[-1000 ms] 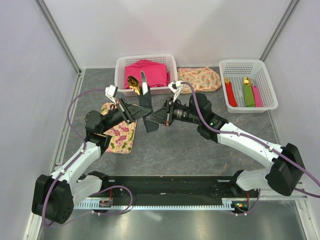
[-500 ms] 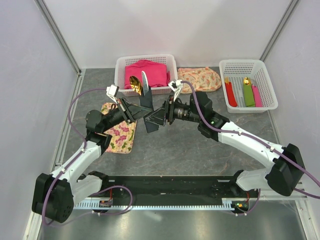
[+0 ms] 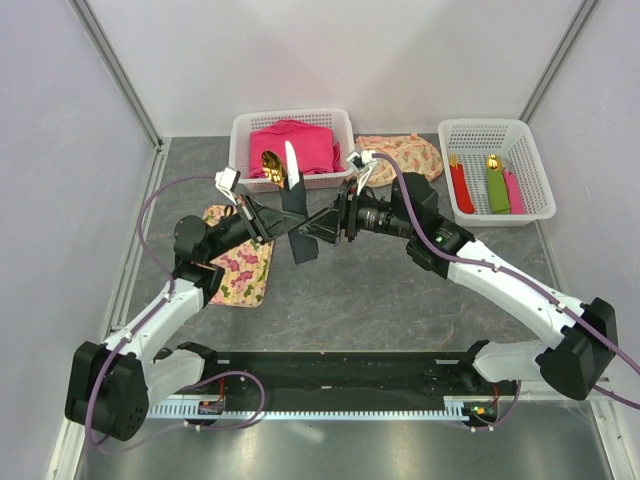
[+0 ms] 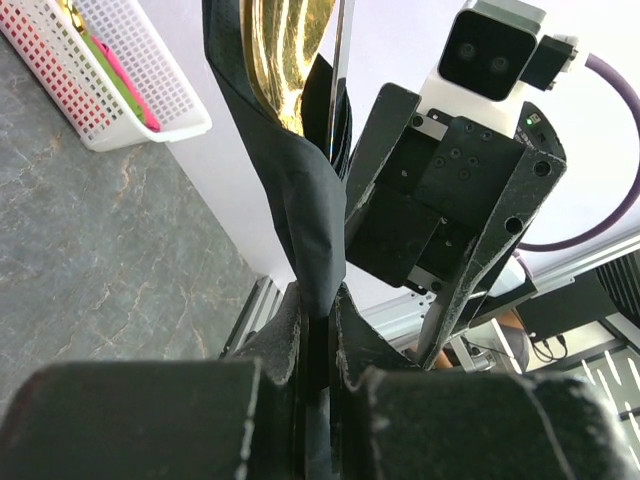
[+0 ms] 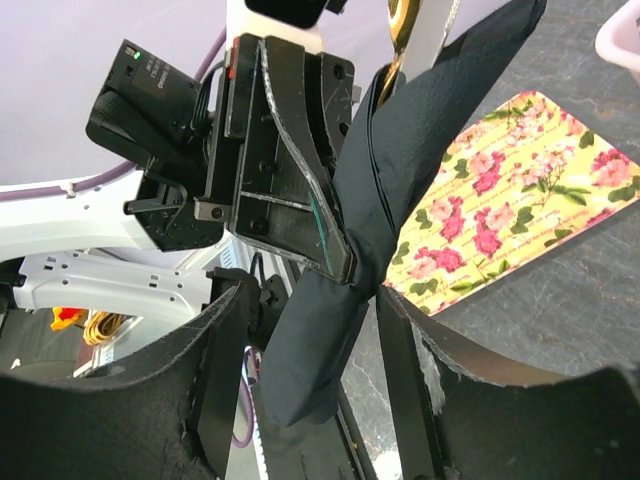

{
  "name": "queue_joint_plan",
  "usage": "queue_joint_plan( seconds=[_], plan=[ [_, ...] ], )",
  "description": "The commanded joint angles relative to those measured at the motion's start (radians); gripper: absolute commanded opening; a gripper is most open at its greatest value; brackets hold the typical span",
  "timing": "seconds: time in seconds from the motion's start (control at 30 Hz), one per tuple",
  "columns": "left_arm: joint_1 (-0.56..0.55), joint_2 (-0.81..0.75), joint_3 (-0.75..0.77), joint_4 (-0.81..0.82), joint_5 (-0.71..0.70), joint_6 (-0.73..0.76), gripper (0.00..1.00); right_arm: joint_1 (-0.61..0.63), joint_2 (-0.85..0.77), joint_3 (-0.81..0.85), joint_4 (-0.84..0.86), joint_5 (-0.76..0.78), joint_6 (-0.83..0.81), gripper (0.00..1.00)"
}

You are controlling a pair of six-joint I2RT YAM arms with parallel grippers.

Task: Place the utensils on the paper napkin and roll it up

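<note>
On the overhead camera I see both arms meeting above the middle of the table (image 3: 400, 300). My left claw (image 3: 285, 226) is clamped on the black paper napkin (image 3: 294, 205), which is rolled into a bundle and held in the air, roughly upright. The utensils (image 3: 271, 167) stick out of its top as a gold spoon bowl with a pale knife blade beside it. They show in front of the white basket (image 3: 295, 116) that holds the pink cloth (image 3: 300, 140). My right claw (image 3: 310, 232) faces the left one from the other side of the bundle, at its lower part. The floral mat (image 3: 240, 272) lies on the table below and to the left. A second basket (image 3: 485, 124) at the far right holds red, green and pink rolls (image 3: 497, 185).

On the left wrist camera, the fingers (image 4: 285, 320) are pinched tight on the napkin's narrow waist with no gap. The spoon bowl and the knife edge rise from the fold at the top. The right claw hangs just beyond the bundle.

On the right wrist camera, my right claw's jaws stand wide, one on each side of the bundle's lower end. There is a clear gap on the left side. On the right side I cannot tell whether the finger touches the paper. The left claw grips the bundle's waist above, and the floral mat lies beyond.
</note>
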Motion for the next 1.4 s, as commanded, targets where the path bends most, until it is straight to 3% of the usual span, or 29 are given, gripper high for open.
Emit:
queue_joint_plan(
  seconds=[0.0, 0.17, 0.3, 0.57, 0.77, 0.83, 0.87, 1.03, 1.1, 1.13, 1.23, 1.33, 1.37],
  plan=[
    [-0.003, 0.001, 0.061, 0.049, 0.003, 0.026, 0.02, 0.01, 0.007, 0.026, -0.009, -0.03, 0.02, 0.61],
    [-0.003, 0.005, 0.067, 0.047, -0.014, 0.021, 0.02, 0.026, 0.019, -0.001, 0.026, -0.013, 0.037, 0.59],
    [-0.003, 0.007, 0.068, 0.052, -0.026, 0.015, 0.02, 0.029, 0.03, -0.018, 0.109, 0.007, 0.067, 0.5],
    [0.008, 0.005, 0.068, 0.055, -0.056, 0.001, 0.02, 0.03, 0.053, -0.041, 0.169, 0.013, 0.133, 0.43],
    [0.02, 0.008, 0.074, 0.053, -0.077, -0.01, 0.02, 0.029, 0.053, -0.064, 0.206, 0.019, 0.181, 0.27],
    [0.018, 0.005, 0.076, 0.053, -0.075, -0.013, 0.02, 0.029, 0.051, -0.064, 0.216, 0.021, 0.187, 0.12],
    [0.018, 0.007, 0.075, 0.053, -0.075, -0.013, 0.02, 0.03, 0.054, -0.064, 0.229, 0.019, 0.19, 0.0],
    [0.018, 0.005, 0.07, 0.046, -0.074, -0.01, 0.02, 0.027, 0.056, -0.038, 0.218, 0.016, 0.172, 0.0],
    [0.018, 0.002, 0.068, 0.036, -0.074, -0.005, 0.1, 0.02, 0.053, -0.027, 0.2, 0.007, 0.15, 0.0],
    [0.02, 0.002, 0.068, 0.035, -0.072, -0.005, 0.22, 0.01, 0.051, -0.023, 0.197, 0.006, 0.142, 0.0],
    [0.018, 0.004, 0.067, 0.026, -0.065, 0.0, 0.47, -0.014, 0.046, -0.003, 0.152, 0.001, 0.113, 0.0],
    [0.018, 0.002, 0.061, 0.016, -0.056, 0.004, 0.66, -0.049, 0.034, 0.008, 0.131, -0.019, 0.103, 0.0],
    [0.018, -0.001, 0.055, 0.015, -0.053, 0.006, 0.68, -0.06, 0.028, 0.013, 0.109, -0.024, 0.098, 0.0]
  ],
)
